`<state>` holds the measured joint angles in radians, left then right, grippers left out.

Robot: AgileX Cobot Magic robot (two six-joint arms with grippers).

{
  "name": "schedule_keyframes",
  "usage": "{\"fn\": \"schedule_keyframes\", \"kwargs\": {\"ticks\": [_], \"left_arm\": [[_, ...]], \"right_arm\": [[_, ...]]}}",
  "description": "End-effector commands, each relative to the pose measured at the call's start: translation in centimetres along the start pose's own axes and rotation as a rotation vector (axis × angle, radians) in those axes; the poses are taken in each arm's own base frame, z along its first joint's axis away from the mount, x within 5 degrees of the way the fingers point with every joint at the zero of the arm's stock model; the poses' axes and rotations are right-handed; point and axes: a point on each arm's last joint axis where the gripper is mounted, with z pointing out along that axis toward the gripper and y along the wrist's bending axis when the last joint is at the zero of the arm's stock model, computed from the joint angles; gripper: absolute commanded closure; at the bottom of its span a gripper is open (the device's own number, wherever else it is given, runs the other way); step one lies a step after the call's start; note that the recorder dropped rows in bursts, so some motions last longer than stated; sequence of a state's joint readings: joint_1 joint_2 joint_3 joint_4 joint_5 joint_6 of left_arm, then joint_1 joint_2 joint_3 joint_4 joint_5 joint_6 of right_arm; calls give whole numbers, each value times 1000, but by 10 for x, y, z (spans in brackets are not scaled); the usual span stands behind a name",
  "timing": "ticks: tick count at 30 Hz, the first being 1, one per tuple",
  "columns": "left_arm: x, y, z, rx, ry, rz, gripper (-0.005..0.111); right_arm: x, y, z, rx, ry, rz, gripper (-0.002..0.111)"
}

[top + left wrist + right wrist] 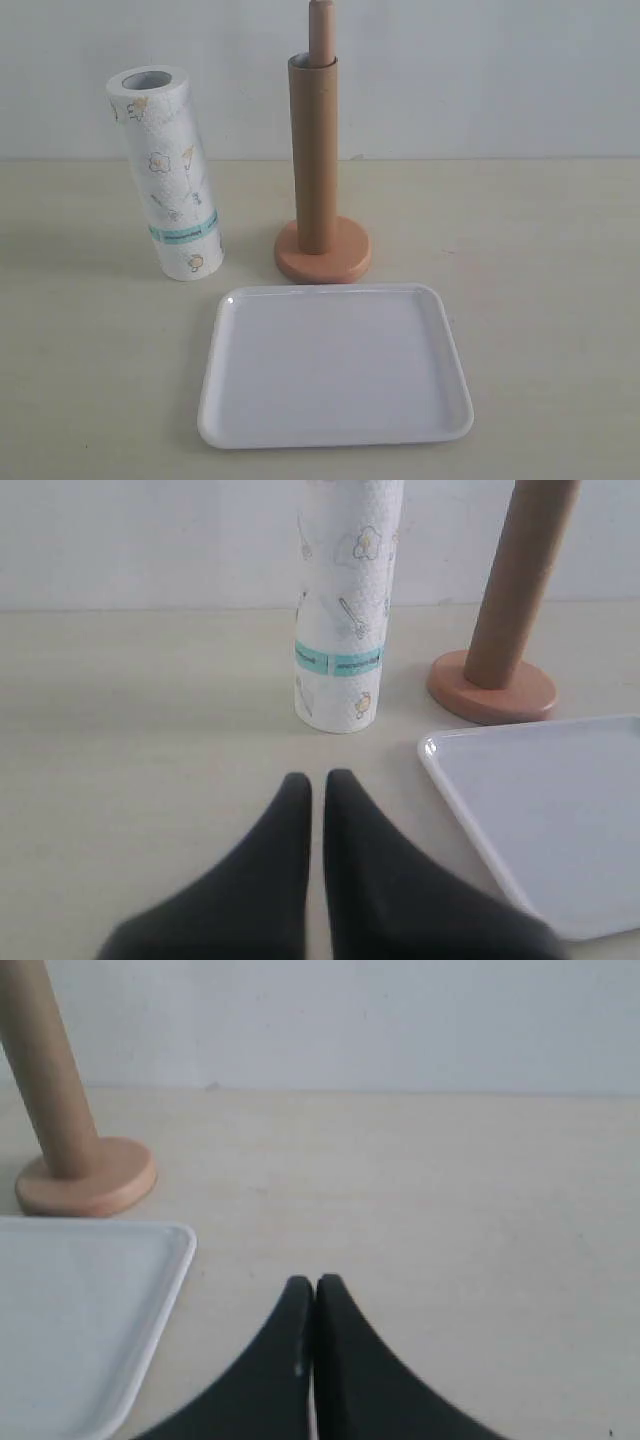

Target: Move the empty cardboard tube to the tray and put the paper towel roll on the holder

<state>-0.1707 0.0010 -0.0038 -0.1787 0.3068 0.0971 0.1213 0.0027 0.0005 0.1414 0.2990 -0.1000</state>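
**Standing tube on the rod, roll beside it**

Spreading across all three views, the pale beige worktop (540,300) carries everything. Nearest the exterior camera lies the flat white rectangular plastic tray (335,370) with rounded corners and a low rim, its long sides running left to right.

Behind the tray's left corner stands the thick white embossed paper towel roll (170,180), printed with small yellow cartoons and a teal band low on its side. It rests on one end, with its long axis close to vertical and its open core facing up. In the exterior view its top leans slightly to the left.

To the right of the roll and apart from it, the long plain brown cardboard tube (315,150) is slipped over the rod. Its long axis is vertical and its open upper end points straight up.

The tube sits on the light orange-brown wooden holder (325,262), whose round disc base lies just behind the tray's far rim. The rod's rounded tip pokes out above the tube.

The left arm's jaws are held well above the worktop, facing the roll, clenched to a thin slit and gripping nothing. The right arm's jaws are pressed tip to tip beside the tray's right edge, also gripping nothing.
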Motion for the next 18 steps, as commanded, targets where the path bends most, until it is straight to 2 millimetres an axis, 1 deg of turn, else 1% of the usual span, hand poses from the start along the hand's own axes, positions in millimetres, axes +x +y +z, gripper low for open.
{"fn": "schedule_keyframes", "kwargs": {"ticks": [1, 3, 4, 8, 9, 10, 11, 12, 13, 14, 15, 16, 17, 18], "left_arm": [[1, 0, 0, 2, 3, -3, 103], [1, 0, 0, 2, 3, -3, 103], [1, 0, 0, 2, 3, -3, 103], [1, 0, 0, 2, 3, -3, 103], [1, 0, 0, 2, 3, -3, 103], [1, 0, 0, 2, 3, -3, 103], [1, 0, 0, 2, 3, -3, 103], [1, 0, 0, 2, 3, -3, 103], [1, 0, 0, 2, 3, -3, 103], [1, 0, 0, 2, 3, -3, 103], [1, 0, 0, 2, 3, -3, 103], [1, 0, 0, 2, 3, -3, 103], [1, 0, 0, 2, 3, -3, 103], [1, 0, 0, 2, 3, -3, 103]], "right_arm": [[-17, -2, -2, 20, -184, 1, 108], [-25, -3, -4, 29, -277, 1, 108], [-33, -3, -6, 39, -370, 1, 108], [-43, -4, -11, 52, -488, 1, 108], [-49, -5, -15, 60, -569, 1, 108], [-58, -6, -21, 69, -694, 15, 108], [-63, -7, -26, 68, -764, 36, 108], [-73, -8, -37, 33, -933, 135, 108], [-77, -8, -43, -18, -1009, 224, 108], [-81, -8, -50, -49, -1099, 269, 108], [-88, -8, -55, -55, -1136, 268, 108], [-105, -6, -66, -77, -1168, 275, 108], [-117, -4, -73, -99, -1175, 268, 108], [-140, 1, -80, -123, -1142, 234, 108]]}}
